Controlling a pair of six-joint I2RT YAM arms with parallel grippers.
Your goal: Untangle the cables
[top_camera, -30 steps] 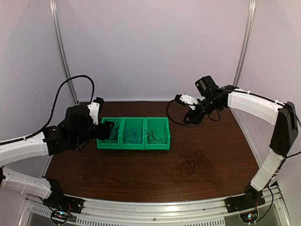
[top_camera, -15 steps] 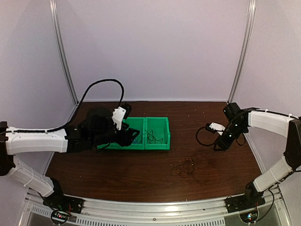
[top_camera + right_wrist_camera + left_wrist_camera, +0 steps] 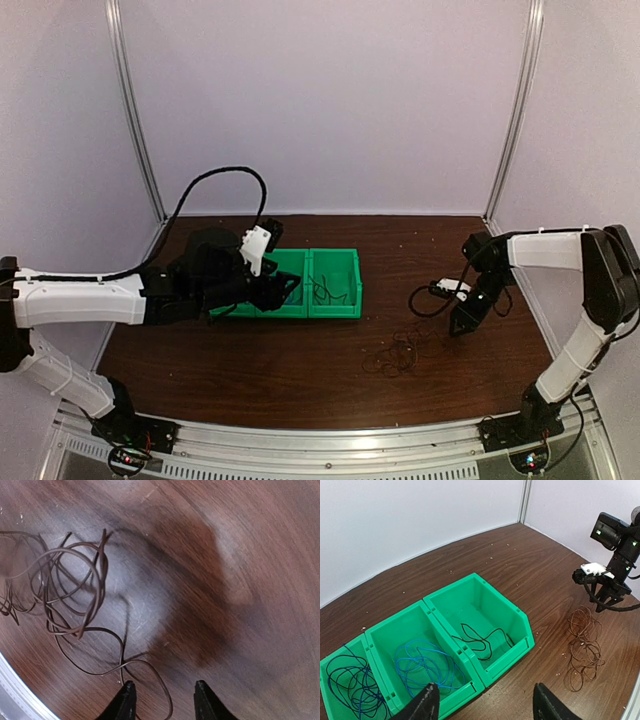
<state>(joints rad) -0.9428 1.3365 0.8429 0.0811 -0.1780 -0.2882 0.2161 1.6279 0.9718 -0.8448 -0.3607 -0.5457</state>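
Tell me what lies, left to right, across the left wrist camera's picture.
Dark blue cable → bright blue cable → black cable, each in its own green compartment → brown wire tangle on the bare wood.

The dark brown wood-grain desk (image 3: 300, 385) stands inside a small booth. Behind the desk is a plain pale lilac back wall (image 3: 320, 100), and similar pale panels close its left and right sides. Thin silver metal posts (image 3: 135, 110) rise at the far corners of the desk. A ribbed silver metal rail (image 3: 330, 440) runs along its near edge. The light is soft and even.
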